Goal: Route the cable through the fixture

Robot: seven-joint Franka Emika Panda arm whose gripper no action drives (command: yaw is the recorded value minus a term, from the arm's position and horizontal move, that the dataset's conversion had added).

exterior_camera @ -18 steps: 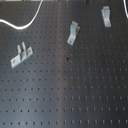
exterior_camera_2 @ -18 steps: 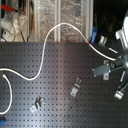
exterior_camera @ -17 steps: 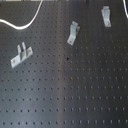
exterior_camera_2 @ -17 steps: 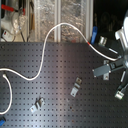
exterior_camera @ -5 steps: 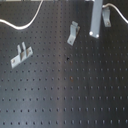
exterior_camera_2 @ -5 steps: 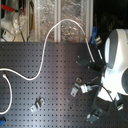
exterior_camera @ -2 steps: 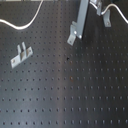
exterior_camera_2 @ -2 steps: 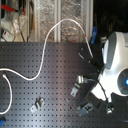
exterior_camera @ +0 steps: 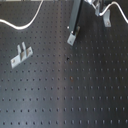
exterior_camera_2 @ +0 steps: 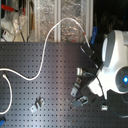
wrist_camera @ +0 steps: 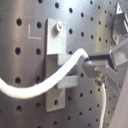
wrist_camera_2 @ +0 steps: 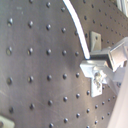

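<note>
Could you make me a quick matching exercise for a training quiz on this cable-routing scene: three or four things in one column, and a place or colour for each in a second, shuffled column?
Things:
1. cable
2. board
3. two-pronged bracket
4. tool

Descriptions:
A. black, dotted with rows of holes
B. white, thin and curving
C. stands alone toward the first exterior view's left
D. holds the cord at a metal bracket in the first wrist view

Pairs: 1-B, 2-A, 3-C, 4-D
</note>
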